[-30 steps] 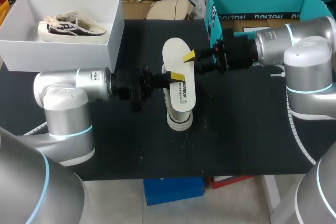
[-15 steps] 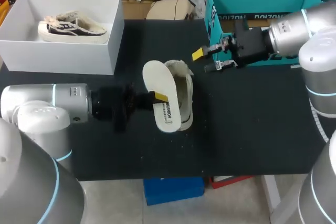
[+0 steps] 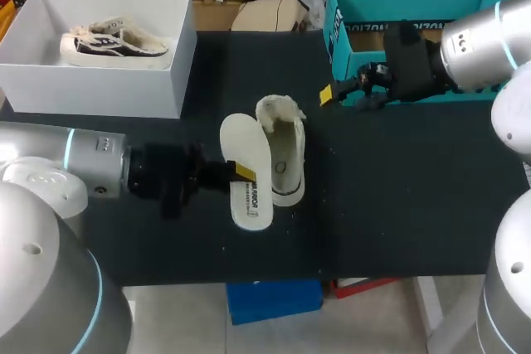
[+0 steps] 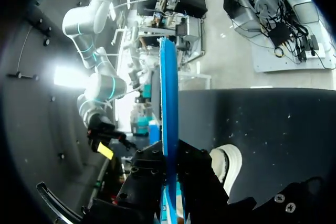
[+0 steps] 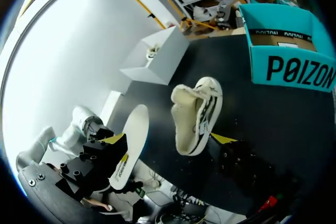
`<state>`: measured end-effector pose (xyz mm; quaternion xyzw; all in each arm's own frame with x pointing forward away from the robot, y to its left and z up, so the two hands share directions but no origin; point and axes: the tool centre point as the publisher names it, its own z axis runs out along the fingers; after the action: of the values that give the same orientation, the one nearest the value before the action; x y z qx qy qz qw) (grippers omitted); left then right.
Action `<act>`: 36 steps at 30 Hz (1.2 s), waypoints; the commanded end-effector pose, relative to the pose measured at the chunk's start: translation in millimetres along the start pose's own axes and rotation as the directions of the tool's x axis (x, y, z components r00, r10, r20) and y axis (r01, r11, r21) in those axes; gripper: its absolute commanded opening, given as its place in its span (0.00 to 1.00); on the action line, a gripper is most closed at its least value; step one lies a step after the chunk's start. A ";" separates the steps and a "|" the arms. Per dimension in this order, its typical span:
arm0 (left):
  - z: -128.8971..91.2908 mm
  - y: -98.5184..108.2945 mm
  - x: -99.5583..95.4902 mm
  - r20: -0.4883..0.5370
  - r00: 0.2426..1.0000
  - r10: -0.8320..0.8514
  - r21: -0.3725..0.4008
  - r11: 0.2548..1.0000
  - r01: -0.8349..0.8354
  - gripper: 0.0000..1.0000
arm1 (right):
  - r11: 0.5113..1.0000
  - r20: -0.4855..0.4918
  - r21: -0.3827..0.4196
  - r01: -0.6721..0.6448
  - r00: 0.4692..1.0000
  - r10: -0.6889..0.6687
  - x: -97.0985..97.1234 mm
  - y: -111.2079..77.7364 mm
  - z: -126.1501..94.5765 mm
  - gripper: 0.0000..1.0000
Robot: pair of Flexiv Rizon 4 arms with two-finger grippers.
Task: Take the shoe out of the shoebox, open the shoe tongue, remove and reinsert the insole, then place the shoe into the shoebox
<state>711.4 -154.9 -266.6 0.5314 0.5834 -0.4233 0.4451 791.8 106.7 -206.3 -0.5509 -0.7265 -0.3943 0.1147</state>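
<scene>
Head view shows the insole (image 3: 239, 145) out of the shoe (image 3: 284, 159) and pinched across its middle by the left gripper (image 3: 241, 173), whose fingers are closed on it from both faces. The heel end lies toward the front edge and the toe end beside the shoe's collar. Left wrist view confirms the clamp: the insole stands edge-on between the dark fingers, blue underside showing, a hold that should keep it stiff for steering back in. The shoe rests on the dark surface (image 3: 390, 196) just beside the insole, mouth up and fleecy tongue folded open, which leaves the opening free for reinsertion. The right gripper (image 3: 336, 97) hangs near the teal box (image 3: 365, 31), well apart from the shoe, fingers spread and empty. It is probably parked there to give the left arm room, and it is too far away to steady the shoe. The white shoebox (image 3: 99, 93) stands at the far left corner with the other shoe (image 3: 112, 41) inside.
</scene>
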 end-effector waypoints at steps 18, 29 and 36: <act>-1.4 1.0 -2.4 -0.026 1.000 -0.001 0.006 1.000 0.001 0.00 | 0.998 0.070 -0.009 -0.063 0.996 0.063 -15.8 -42.0 -21.0 1.00; -1.4 1.0 -2.4 -0.026 1.000 -0.001 0.006 1.000 0.001 0.00 | 0.996 0.100 -0.081 -0.032 0.994 0.040 -16.1 -72.2 -48.2 1.00; -1.4 1.0 -2.4 -0.026 1.000 -0.001 0.006 1.000 0.001 0.00 | 0.995 0.102 -0.095 -0.014 0.994 0.024 -18.5 -79.2 -55.5 1.00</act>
<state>712.7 -153.2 -264.7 0.5365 0.5868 -0.4200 0.4375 725.4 56.2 -217.5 -0.5835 -0.7104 -0.3895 0.0558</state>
